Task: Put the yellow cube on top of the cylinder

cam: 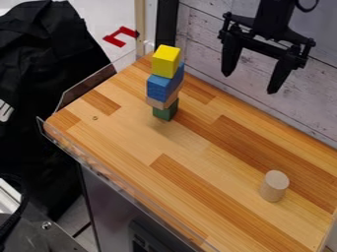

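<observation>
Our fingers point(250, 83) are wide apart and empty, seen above the far long edge of the bench point(125, 133). The yellow cube point(166, 62) tops the block stack point(162, 90) by the far left corner, left of them; we'd go sideways there first. The cylinder point(274, 186) stands upright towards the right edge.

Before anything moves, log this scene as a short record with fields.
gripper: open and empty, above the far side of the wooden tabletop
yellow cube: on top of the stack
stack below it, downward: blue block, wood-coloured block, green block
cylinder: pale, upright on the tabletop, apart from the stack, toward the picture's lower right
cylinder top: bare
task status: cube not yet on the cylinder
</observation>
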`<action>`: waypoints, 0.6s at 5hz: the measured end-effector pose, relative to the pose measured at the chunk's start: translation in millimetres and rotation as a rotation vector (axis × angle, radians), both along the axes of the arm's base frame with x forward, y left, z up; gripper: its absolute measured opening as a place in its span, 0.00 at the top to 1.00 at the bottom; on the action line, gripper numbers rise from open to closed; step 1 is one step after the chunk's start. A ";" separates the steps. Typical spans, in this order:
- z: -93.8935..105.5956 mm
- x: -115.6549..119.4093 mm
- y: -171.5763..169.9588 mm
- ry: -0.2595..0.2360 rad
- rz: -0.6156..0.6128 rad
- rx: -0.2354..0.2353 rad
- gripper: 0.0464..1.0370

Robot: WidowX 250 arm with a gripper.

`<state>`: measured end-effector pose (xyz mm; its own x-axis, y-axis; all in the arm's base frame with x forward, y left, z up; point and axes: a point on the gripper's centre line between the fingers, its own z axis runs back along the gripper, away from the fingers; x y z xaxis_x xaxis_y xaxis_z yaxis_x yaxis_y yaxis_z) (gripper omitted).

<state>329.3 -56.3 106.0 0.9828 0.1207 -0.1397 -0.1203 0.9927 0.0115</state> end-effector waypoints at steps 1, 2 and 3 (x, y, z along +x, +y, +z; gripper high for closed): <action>-11.1 -2.4 0.4 0.036 -0.002 0.005 0.04; -14.9 1.5 7.8 0.024 0.014 0.000 0.04; -10.1 9.4 31.3 0.002 0.054 0.006 0.04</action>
